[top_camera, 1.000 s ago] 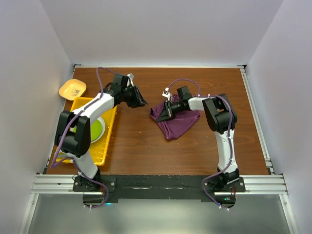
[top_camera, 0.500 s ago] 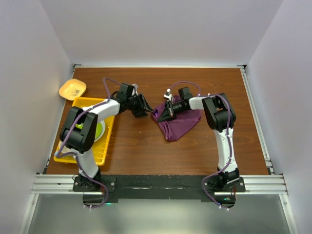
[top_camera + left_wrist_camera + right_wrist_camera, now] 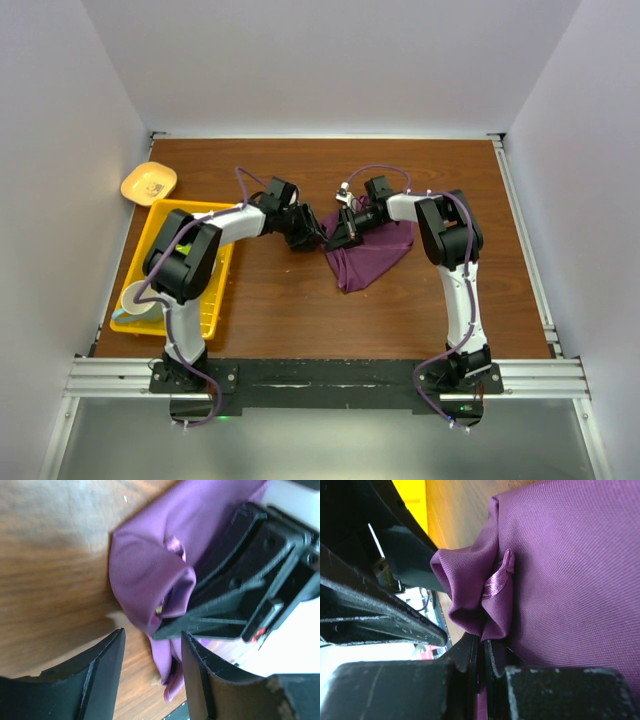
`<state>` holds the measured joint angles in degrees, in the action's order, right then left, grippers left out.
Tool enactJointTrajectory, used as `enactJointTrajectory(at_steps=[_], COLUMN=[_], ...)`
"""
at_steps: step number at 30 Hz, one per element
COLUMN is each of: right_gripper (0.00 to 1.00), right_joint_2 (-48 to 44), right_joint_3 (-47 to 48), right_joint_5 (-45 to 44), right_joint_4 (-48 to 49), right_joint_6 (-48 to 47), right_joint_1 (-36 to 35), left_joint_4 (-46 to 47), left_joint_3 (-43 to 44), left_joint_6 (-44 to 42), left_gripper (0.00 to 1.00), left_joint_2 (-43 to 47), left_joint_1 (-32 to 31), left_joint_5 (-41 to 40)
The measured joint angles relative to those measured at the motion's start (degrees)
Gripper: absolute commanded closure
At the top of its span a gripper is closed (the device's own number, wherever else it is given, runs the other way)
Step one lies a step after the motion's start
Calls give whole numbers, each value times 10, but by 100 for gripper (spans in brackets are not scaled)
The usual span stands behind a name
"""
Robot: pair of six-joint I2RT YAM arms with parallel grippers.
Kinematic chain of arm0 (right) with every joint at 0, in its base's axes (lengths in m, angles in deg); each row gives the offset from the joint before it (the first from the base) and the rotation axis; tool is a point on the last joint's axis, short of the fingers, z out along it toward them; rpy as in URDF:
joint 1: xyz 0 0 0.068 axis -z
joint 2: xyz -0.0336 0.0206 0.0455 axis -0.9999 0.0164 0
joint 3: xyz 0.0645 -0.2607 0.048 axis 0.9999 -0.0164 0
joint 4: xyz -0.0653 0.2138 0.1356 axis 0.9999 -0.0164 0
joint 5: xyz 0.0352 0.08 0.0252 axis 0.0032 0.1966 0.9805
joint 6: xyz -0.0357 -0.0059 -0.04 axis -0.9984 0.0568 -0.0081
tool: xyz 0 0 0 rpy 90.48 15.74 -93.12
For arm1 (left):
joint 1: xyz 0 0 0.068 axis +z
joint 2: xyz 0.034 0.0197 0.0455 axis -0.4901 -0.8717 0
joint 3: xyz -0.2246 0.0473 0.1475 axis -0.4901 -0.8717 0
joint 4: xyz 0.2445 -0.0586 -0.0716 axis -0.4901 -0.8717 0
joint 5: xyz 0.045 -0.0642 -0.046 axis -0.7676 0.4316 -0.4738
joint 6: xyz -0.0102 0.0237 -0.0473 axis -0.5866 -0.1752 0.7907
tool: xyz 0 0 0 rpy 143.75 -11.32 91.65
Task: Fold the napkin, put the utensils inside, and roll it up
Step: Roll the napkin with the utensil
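The plum-purple napkin [image 3: 372, 255] lies bunched on the brown table, right of centre. My right gripper [image 3: 337, 232] is shut on a raised fold at its left edge; in the right wrist view the jaws [image 3: 482, 644] pinch the napkin [image 3: 560, 580] tight. My left gripper [image 3: 312, 232] hovers just left of that fold, open, with nothing between its fingers. In the left wrist view the left gripper [image 3: 152, 639] faces the napkin [image 3: 142, 575] and the black right gripper [image 3: 240, 600]. I cannot make out any utensils.
A yellow basket [image 3: 225, 275] sits at the left, holding a white cup [image 3: 137, 298] and a green plate [image 3: 186, 246] mostly hidden under the left arm. A small orange dish [image 3: 148, 182] lies behind the basket. White walls enclose the table.
My left arm has swung right from beside the basket to the napkin's left edge, and its jaws have opened wider. The right gripper has kept its hold, barely moving.
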<state>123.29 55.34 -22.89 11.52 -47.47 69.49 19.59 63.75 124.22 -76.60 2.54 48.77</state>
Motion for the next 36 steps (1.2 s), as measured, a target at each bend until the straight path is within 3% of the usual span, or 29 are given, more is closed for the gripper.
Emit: enactJointTrajectory(at_steps=[5, 6, 11, 14, 27, 32, 33, 36], right_gripper=[91, 89, 76, 68, 32, 27, 14, 13], right_joint_2=[0, 0, -7, -20, -124, -181, -191, -218], right_joint_3=[2, 2, 2, 2, 15, -19, -28, -57], right_joint_5=[-2, -3, -15, -33, -261, -394, -419, -488], right_joint_4=[-13, -15, -33, -52, -164, -171, -169, -161], right_joint_6=[-6, -6, -9, -15, -83, -105, -108, -118], right_joint_1=[1, 1, 1, -1, -60, -96, -103, -129], left_joint_4=[-13, -15, -24, -31, -46, -46, -46, -46], left_joint_3=[25, 28, 41, 47, 48, 48, 48, 48], left_joint_6=[8, 12, 26, 31, 44, 48, 49, 57], left_gripper=[62, 69, 83, 98, 100, 100, 100, 100], left_joint_2=[-25, -29, -38, -38, -40, -40, -40, -40], left_joint_1=[0, 0, -2, -3, -3, -3, -3, -3], left_joint_5=[-16, -18, -9, -8, 3, 12, 13, 17])
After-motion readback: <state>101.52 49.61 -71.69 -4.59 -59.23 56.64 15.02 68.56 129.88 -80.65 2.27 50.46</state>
